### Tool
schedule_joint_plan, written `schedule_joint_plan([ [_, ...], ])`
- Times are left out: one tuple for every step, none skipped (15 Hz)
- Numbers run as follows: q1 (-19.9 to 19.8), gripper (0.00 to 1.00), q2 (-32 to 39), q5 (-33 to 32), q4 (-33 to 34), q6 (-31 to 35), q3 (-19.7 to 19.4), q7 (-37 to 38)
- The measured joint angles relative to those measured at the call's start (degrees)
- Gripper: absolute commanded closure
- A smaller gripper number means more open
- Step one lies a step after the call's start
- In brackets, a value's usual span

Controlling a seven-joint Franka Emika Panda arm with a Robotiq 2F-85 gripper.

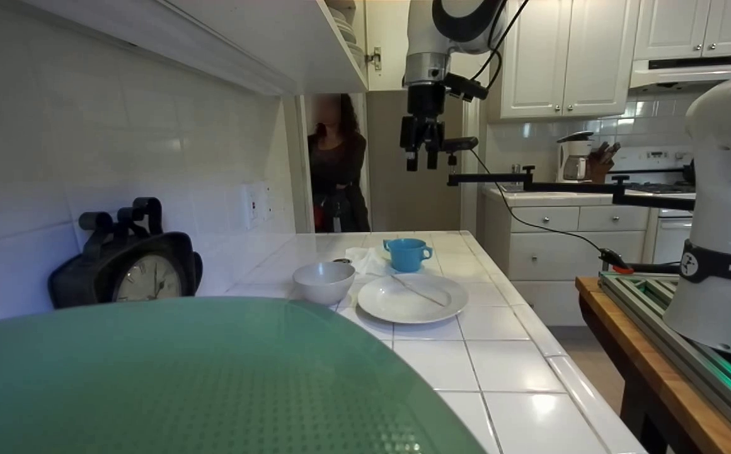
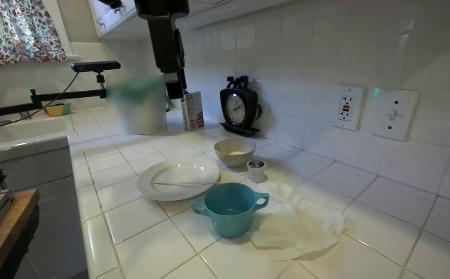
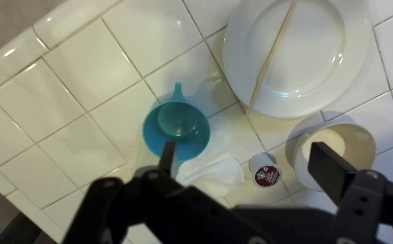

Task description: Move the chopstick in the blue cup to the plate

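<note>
Napkin (image 2: 302, 228): crumpled white paper, at the near right of the bench (image 2: 143, 248) as seen in an exterior view.
Blue cup (image 2: 231, 221): upright on the bench, just left of the napkin, a handle on either side; whether the napkin runs under it cannot be told.
Chopstick (image 3: 274, 44): beyond the cup, lying across the plate (image 2: 149, 182), its right end poking past the rim; the wrist view shows that end over the bench, apart from the cup.
Plate: flat, white and round, beyond the cup and to its left.
Coffee pod (image 2: 257, 173): upright under a dark red lid, right of the plate, beyond the napkin.
Bowl (image 2: 229, 159): pale and upright, just beyond the coffee pod, near the plate's far right edge.
Fingers (image 3: 332, 173): spread wide apart, the coffee pod and napkin showing in the gap in the wrist view; in both exterior views they point down, high over the bench.
Clock (image 2: 236, 109): black, standing beside the wall (image 2: 306, 73), beyond the bowl.
Box (image 2: 192, 111): upright, a little farther off, left of the clock.
Blurred shape (image 2: 137, 110): green over white, left of the box, too smeared to name.
</note>
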Motion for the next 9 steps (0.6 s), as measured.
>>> schedule_joint_plan([
  [0.0, 0.0, 0.25, 0.0, 0.0, 0.03, 0.01, 0.0],
  [0.0, 0.0, 0.6, 0.0, 0.02, 0.12, 0.02, 0.0],
  [0.0, 0.0, 0.83, 0.0, 0.03, 0.14, 0.03, 0.0],
  [0.0, 0.0, 0.84, 0.0, 0.04, 0.14, 0.03, 0.0],
  [0.0, 0.0, 0.84, 0.0, 0.08, 0.14, 0.03, 0.0],
  [0.0, 0.0, 0.84, 0.0, 0.09, 0.14, 0.04, 0.0],
  [0.0, 0.0, 0.84, 0.0, 0.09, 0.14, 0.04, 0.0],
  [0.0, 0.0, 0.84, 0.0, 0.09, 0.14, 0.04, 0.0],
  [0.0, 0.0, 0.84, 0.0, 0.09, 0.14, 0.04, 0.0],
])
